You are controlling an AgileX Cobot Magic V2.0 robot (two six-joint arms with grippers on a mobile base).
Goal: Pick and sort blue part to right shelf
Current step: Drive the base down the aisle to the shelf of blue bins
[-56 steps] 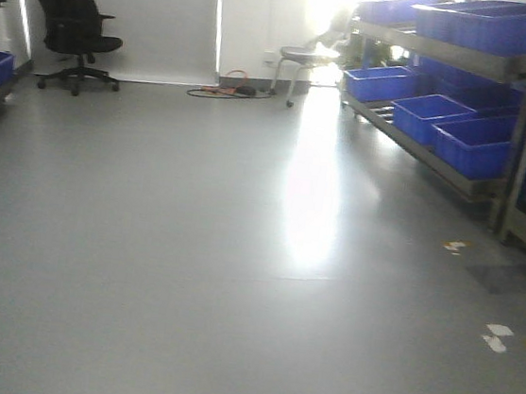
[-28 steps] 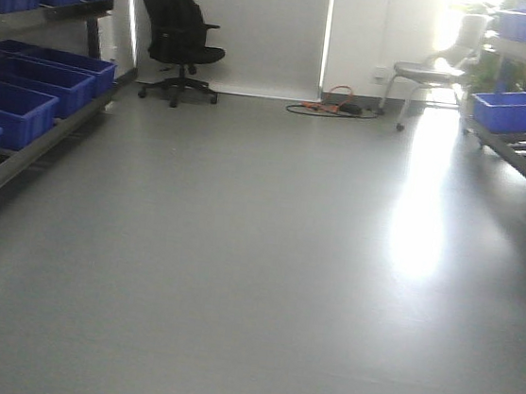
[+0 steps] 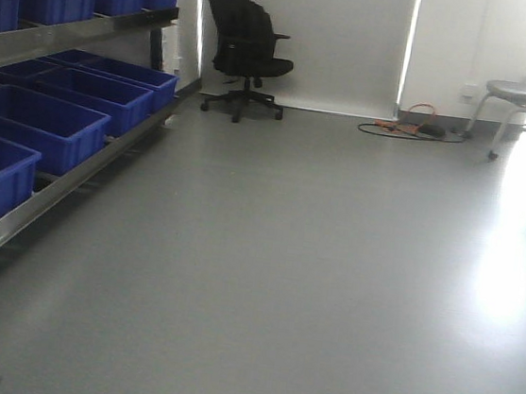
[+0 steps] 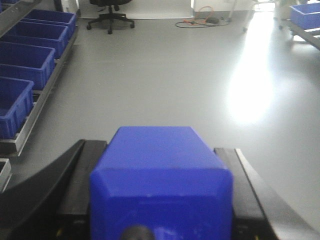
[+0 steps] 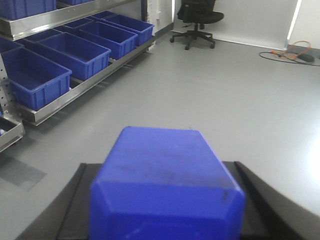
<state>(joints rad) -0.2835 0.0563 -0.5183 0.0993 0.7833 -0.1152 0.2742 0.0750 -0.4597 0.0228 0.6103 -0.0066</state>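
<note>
The front view swung left, off the right shelf; sorting had to wait. Left pincer clamped the blue part, right pincer another blue block

No legible text, labels, brands, numbers or signs in any view; the blue crates left of the office chair show plain faces.

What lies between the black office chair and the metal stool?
A tangle of orange and black cable on the floor, nearer the stool, seen in the front-facing view.
</note>
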